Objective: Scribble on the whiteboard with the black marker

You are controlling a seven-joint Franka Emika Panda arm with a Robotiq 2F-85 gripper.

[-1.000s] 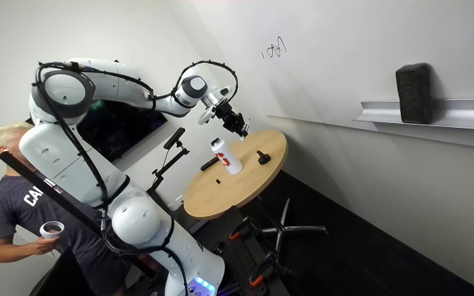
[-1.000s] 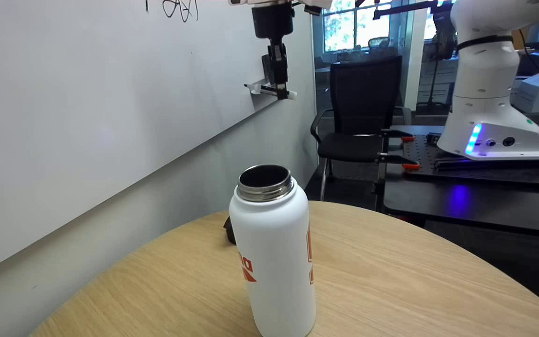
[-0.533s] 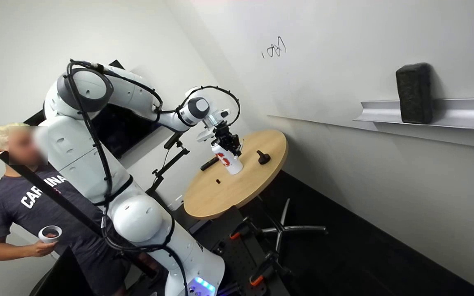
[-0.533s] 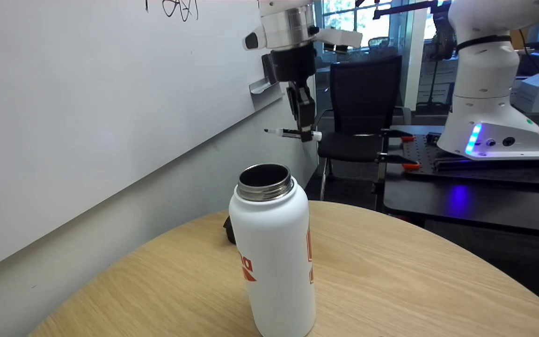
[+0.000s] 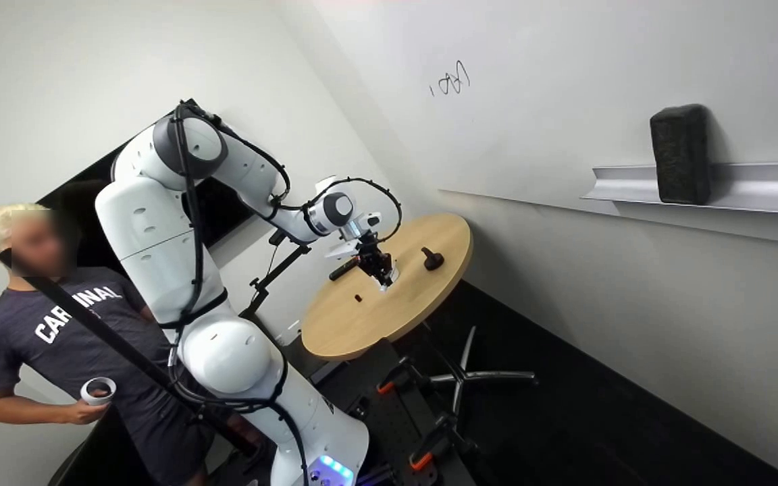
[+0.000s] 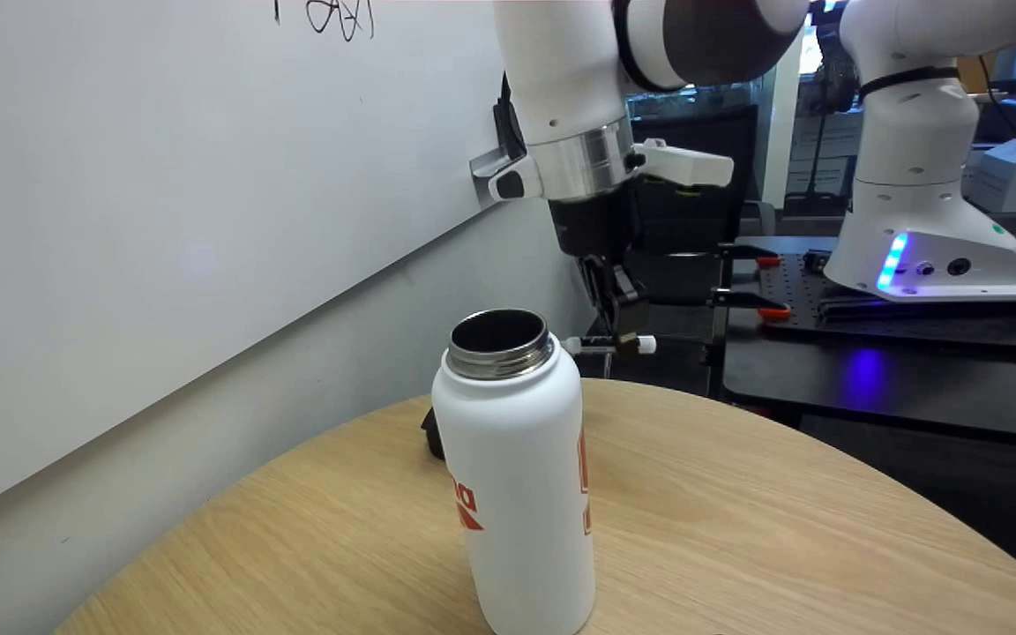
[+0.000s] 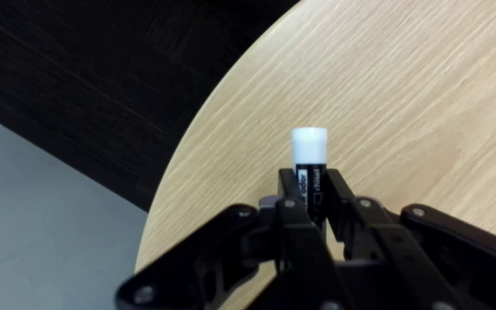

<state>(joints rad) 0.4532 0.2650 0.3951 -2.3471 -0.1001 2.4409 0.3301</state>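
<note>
Whiteboard (image 6: 182, 194), marked in black, hangs apart from the claw (image 7: 311, 185); wooden table (image 6: 737, 494) beneath it; white bottle (image 6: 517, 476) upright, apart from it; black marker (image 7: 309, 148) between its jaws, closed firmly against the barrel.

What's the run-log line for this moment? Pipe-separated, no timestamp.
gripper: closed on black marker | marker: over table, clear of whiteboard | whiteboard: black strokes on it | bottle: upright, uncapped, on table

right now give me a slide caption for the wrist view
Gripper holding a white-ended black marker over a wooden table, dark floor beyond its curved edge.
</note>
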